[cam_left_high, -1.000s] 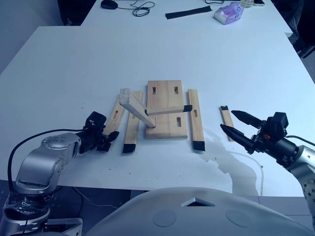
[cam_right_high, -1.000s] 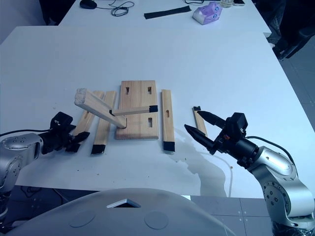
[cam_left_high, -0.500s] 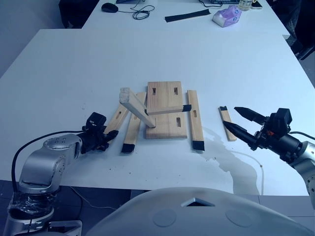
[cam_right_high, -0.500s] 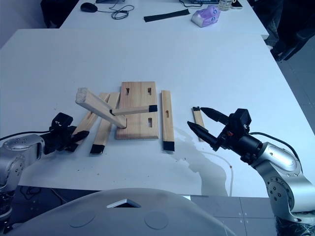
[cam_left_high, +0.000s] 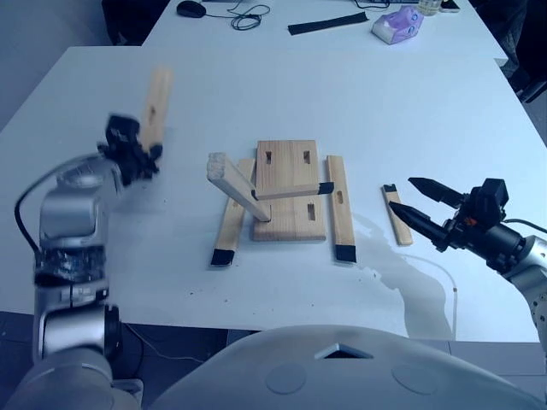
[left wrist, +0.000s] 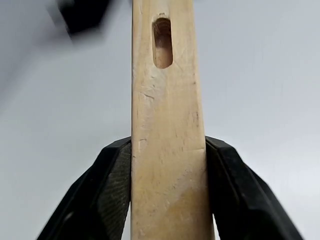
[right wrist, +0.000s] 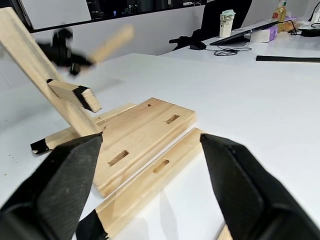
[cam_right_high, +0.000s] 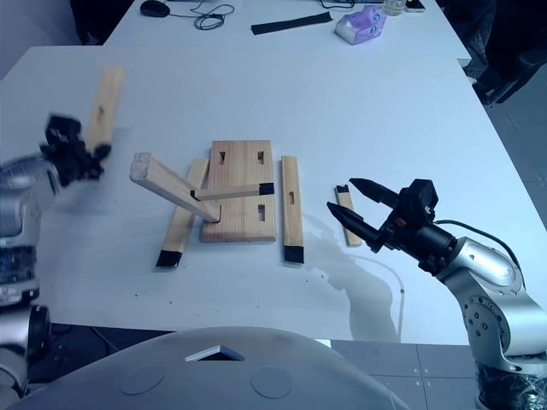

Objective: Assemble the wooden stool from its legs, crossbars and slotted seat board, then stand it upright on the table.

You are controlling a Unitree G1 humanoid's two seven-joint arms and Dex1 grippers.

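Note:
The slotted seat board (cam_left_high: 289, 175) lies flat mid-table. One leg (cam_left_high: 232, 184) stands tilted in it, with a black-tipped crossbar (cam_left_high: 295, 191) joined to its side. Two more legs lie flat, one (cam_left_high: 229, 224) left of the board and one (cam_left_high: 339, 207) right of it. My left gripper (cam_left_high: 135, 155) is raised at the far left, shut on a slotted leg (left wrist: 167, 125) that points up and away. My right gripper (cam_left_high: 401, 193) hovers open well above the table near a short crossbar (cam_left_high: 397, 215) lying right of the board, its black fingers (right wrist: 65, 185) spread wide.
My right arm's shadow falls over the table near its front right edge. A second table (cam_left_high: 342, 30) behind holds a mouse, a cable, a black strip and a purple object. Open tabletop lies at the far left and the back.
My left gripper has lifted a leg off the table beside the board and swung it up and away to the far left. The right gripper has barely moved.

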